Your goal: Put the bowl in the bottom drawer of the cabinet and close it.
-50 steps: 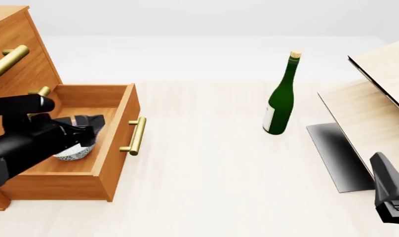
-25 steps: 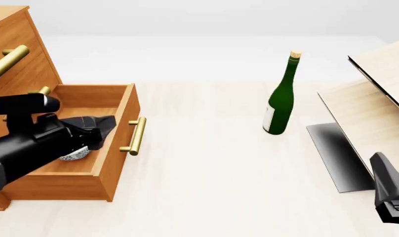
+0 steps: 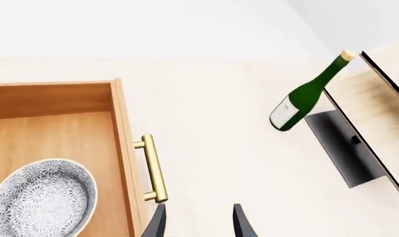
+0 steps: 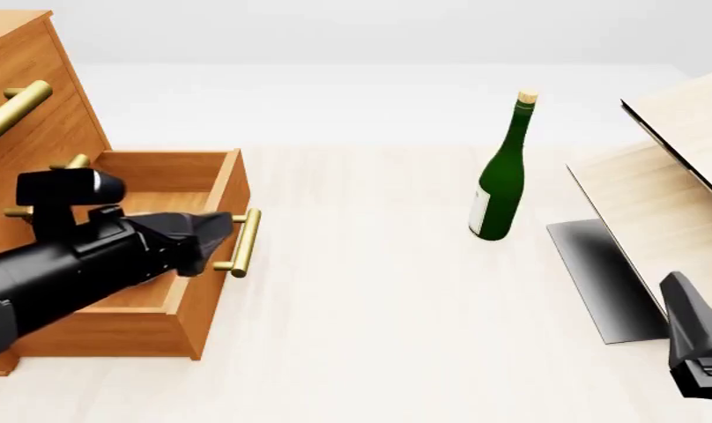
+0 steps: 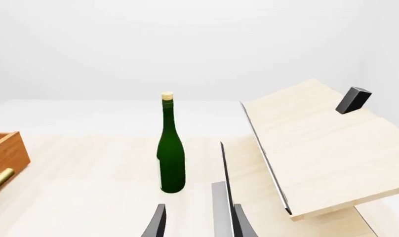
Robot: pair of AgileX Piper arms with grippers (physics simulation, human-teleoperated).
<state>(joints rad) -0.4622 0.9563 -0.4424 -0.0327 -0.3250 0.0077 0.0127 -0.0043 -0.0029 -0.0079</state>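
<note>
Bowl (image 3: pixel 41 197) lies in the open bottom drawer (image 3: pixel 61 118); your left tool (image 3: pixel 197 223), fingers apart and empty, hovers by the brass handle (image 3: pixel 153 169); closing remains.

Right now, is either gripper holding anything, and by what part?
Nothing held. Left gripper is open and empty just off the drawer handle; the bowl lies free in the bottom drawer. Right gripper is open, empty.

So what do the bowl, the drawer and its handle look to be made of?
The bowl looks like glazed ceramic, white with a fine grey pattern. The bottom drawer looks like orange-brown wood with visible grain. Its handle looks like brass, with a yellow metallic sheen. These are renders, so all three are guesses.
</note>
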